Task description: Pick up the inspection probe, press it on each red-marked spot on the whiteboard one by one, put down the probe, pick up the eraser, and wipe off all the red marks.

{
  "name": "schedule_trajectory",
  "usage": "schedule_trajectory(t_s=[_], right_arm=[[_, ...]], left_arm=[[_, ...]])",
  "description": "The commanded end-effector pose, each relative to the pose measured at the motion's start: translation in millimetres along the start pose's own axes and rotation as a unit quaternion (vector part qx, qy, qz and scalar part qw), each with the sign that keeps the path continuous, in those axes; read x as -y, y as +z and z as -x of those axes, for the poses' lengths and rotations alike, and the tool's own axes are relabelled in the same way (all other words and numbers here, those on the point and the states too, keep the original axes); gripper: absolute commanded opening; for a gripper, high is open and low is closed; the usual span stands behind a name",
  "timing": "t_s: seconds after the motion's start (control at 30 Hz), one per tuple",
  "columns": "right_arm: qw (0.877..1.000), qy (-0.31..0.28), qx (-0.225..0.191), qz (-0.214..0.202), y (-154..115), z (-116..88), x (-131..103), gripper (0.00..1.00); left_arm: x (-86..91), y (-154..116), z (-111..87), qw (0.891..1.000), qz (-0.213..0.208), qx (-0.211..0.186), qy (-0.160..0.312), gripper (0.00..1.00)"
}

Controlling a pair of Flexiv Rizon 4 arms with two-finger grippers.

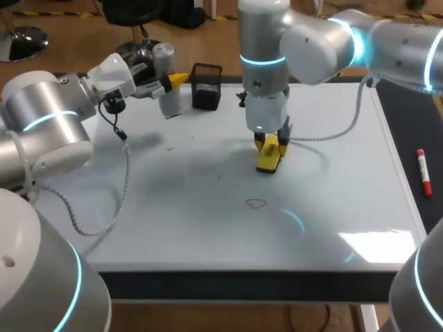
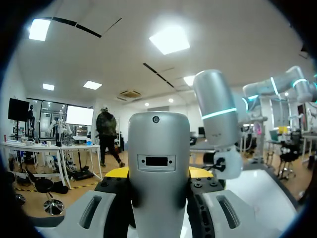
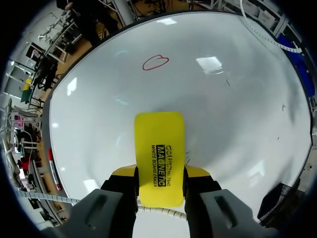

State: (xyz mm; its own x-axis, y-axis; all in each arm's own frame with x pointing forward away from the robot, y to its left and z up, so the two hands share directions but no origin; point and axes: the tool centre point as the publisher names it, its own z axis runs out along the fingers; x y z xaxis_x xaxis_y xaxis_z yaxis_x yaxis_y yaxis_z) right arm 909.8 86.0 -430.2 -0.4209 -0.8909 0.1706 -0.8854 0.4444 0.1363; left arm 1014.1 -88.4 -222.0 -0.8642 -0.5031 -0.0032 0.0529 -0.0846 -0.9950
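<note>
Closest to the lens, in the left wrist view, stands the inspection probe (image 2: 157,144), a grey upright cylinder pinched between the yellow tips of the left gripper (image 2: 158,173); from the head view it hangs at the far left part of the whiteboard (image 1: 332,207), just beside a black holder (image 1: 206,88); whether its foot touches the board I cannot tell. Further right, near the board's middle, the right gripper (image 3: 159,172) points straight down with its jaws closed from both sides on the yellow eraser (image 3: 159,144); the eraser sits at or just above the surface, contact unclear. One red mark (image 1: 256,203), a small loop, lies ahead of the eraser, nearer the front edge, apart from it; no other red shows. At the far right, off the board, lies a red marker pen (image 1: 422,173).

By my reading the wiping step is in hand, though the probe is not yet put down; next the right arm should press the eraser flat, slide it over the loop and rub across it.
</note>
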Motion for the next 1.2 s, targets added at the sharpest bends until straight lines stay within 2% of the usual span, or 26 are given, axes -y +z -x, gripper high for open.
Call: schedule_trajectory(t_s=[0.03,0.33,0.53,0.7,0.87,1.2], right_arm=[[1.000,0.003,-0.001,-0.001,32.4,-8.0,6.7,0.00],[1.000,0.006,0.000,-0.003,30.5,-9.2,8.1,0.00],[1.000,0.002,0.023,-0.018,-3.1,-8.6,14.7,0.00],[0.998,-0.005,0.047,-0.048,-45.1,-9.1,40.1,0.00],[0.996,-0.006,0.041,-0.084,-73.7,-9.0,71.1,0.00],[0.995,0.021,0.051,-0.082,-92.9,-16.0,138.7,0.00]], left_arm=[[0.5,1.3,-0.8,1.000,-0.001,0.003,0.001,0.00],[0.5,1.3,-0.8,1.000,-0.001,0.003,0.001,0.00],[0.5,1.3,-0.8,1.000,-0.001,0.003,0.001,0.00],[0.5,1.3,-0.8,1.000,-0.001,0.003,0.001,0.00],[0.5,1.3,-0.8,1.000,-0.001,0.003,0.001,0.00],[0.5,1.3,-0.8,1.000,-0.001,0.003,0.001,0.00]])
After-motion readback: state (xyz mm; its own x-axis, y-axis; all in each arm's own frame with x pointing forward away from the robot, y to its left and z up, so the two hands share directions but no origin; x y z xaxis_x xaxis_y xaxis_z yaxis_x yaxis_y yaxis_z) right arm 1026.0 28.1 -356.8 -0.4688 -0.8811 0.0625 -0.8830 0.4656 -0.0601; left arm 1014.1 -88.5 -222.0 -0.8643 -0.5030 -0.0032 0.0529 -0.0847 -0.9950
